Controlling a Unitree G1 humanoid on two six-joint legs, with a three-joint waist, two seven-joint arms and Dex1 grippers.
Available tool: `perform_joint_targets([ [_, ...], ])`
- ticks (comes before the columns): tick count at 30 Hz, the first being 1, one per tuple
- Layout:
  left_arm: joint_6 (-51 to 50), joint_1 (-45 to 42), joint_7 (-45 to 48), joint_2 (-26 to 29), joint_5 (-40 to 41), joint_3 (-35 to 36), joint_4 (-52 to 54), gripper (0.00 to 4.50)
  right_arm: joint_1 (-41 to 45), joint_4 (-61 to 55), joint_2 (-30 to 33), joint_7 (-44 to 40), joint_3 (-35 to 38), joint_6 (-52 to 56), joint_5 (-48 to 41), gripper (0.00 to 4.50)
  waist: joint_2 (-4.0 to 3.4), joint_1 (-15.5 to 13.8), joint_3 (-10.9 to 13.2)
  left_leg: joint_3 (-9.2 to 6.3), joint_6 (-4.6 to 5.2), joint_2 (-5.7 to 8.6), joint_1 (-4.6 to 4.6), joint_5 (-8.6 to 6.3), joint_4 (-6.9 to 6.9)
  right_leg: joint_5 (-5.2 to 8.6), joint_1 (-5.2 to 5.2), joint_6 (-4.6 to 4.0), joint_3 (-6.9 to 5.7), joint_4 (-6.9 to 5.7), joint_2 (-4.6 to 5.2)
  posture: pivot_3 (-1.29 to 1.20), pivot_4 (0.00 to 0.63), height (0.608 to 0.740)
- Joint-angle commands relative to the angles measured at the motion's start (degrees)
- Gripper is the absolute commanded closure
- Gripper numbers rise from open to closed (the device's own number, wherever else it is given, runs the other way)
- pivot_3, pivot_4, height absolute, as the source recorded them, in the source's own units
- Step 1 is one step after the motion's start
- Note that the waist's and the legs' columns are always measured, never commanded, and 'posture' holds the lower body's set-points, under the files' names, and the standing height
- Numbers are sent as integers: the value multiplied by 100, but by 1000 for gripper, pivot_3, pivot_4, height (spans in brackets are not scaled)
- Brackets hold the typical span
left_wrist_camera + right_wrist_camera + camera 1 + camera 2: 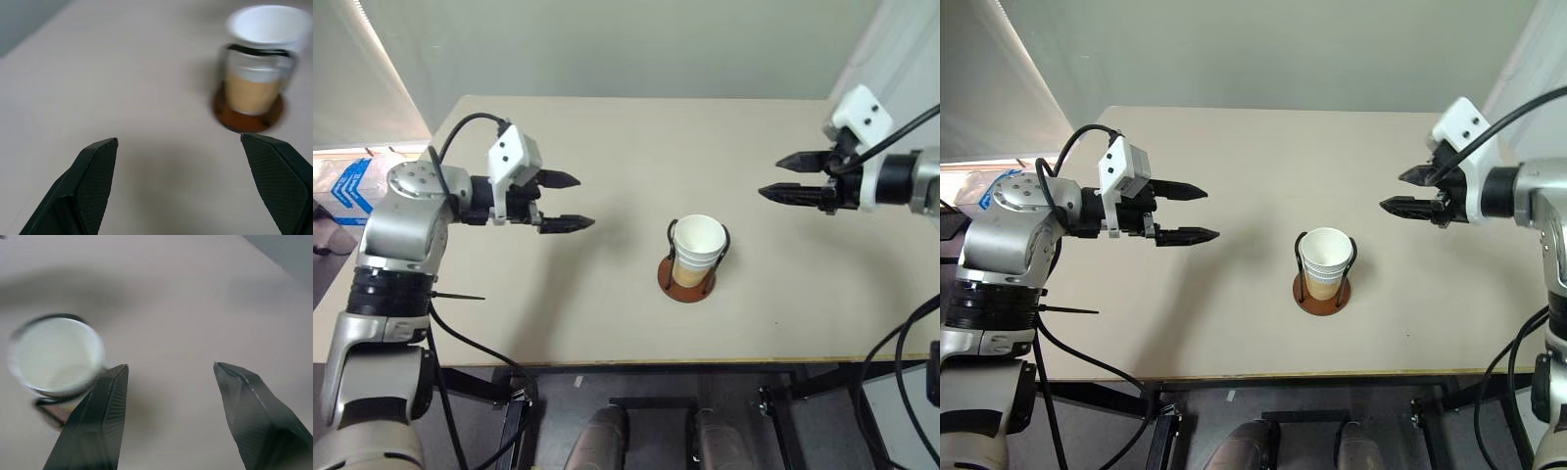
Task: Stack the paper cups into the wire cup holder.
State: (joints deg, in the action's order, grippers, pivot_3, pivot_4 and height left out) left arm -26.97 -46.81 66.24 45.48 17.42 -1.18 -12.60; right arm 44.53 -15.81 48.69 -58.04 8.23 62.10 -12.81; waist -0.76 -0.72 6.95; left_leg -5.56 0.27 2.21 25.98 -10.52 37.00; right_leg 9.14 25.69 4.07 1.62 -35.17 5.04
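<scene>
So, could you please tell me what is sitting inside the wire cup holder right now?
A stack of paper cups stands upright inside the holder, on its brown base. The top cup looks empty. How many cups are nested below is hidden by the outer cup.

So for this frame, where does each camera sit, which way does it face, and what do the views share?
Left and right eye views: on the head, looking forward and down over the table; both arms show, the left gripper and right gripper open and empty.
Left wrist view: looks along its own two fingers toward the paper cups stacked in the wire cup holder.
Right wrist view: looks past its fingers into the top cup.
Shared: every view shows the cup stack.
</scene>
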Motion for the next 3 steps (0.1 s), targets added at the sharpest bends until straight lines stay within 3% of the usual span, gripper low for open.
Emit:
perform_joint_targets([
  [1,89,83,-993,-196,-134,513,-158,85,-189,-204,-716,1321,1082,-12,37,1576,0,21,0,0,6,-1,-6,0,-2,-3,-3,4,1,1,-2,0,150,740],
  [3,26,271,-1415,-328,-132,708,-114,85,-358,-330,-1186,1867,1478,5,-4,1576,0,25,0,1,47,0,-12,-10,-7,-10,-5,12,5,-1,-2,0,150,740],
])
